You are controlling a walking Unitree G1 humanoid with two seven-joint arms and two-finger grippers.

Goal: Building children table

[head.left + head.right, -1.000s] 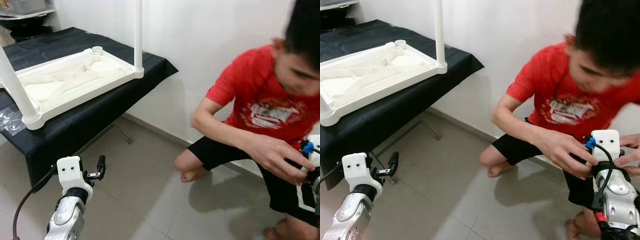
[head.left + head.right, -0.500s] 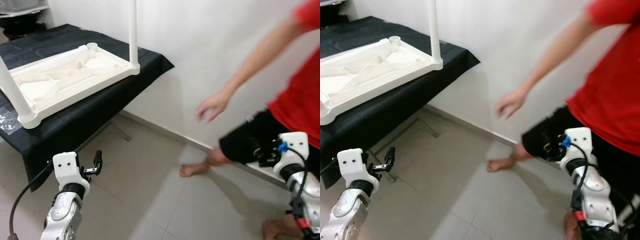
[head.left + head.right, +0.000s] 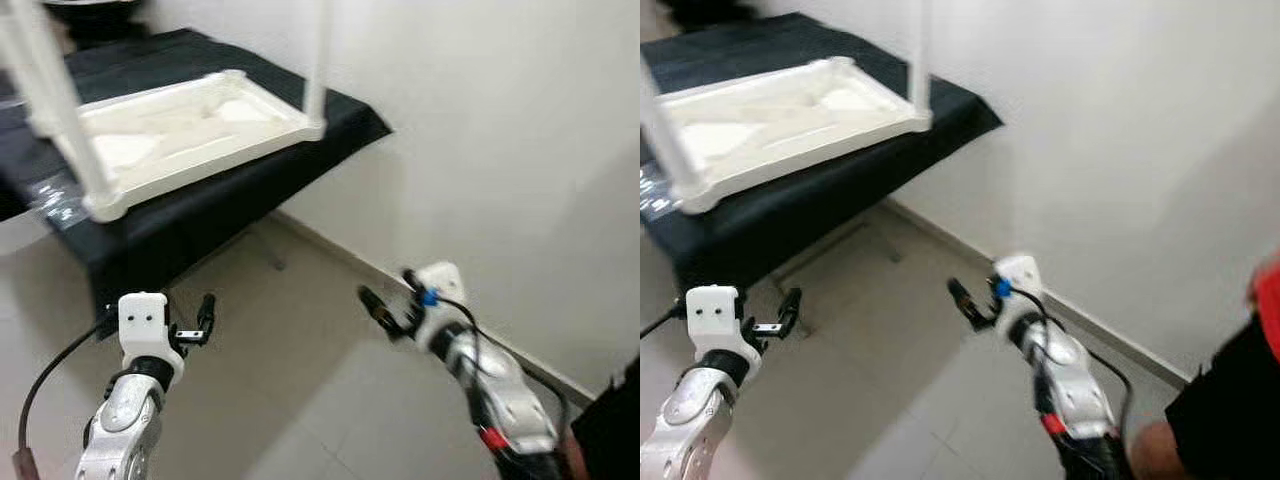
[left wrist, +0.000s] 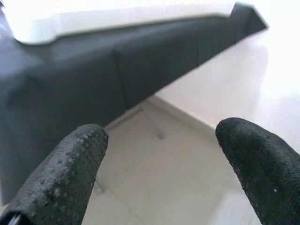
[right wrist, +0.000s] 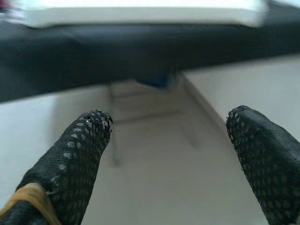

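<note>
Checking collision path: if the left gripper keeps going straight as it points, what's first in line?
Probably the black cloth draping the table's side, below the white tabletop. Left gripper is open; depth unclear.

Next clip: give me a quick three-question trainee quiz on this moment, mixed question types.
1. True or false: the white tabletop lies upside down on the black-covered table.
2. How many legs stand fitted on the tabletop: A one, B two, C four?
3. Fill in: both the left gripper and right gripper are ____ and hold nothing.

Key: 1 true. 2 B, one at the near corner, one at the far corner. 3 open.
</note>
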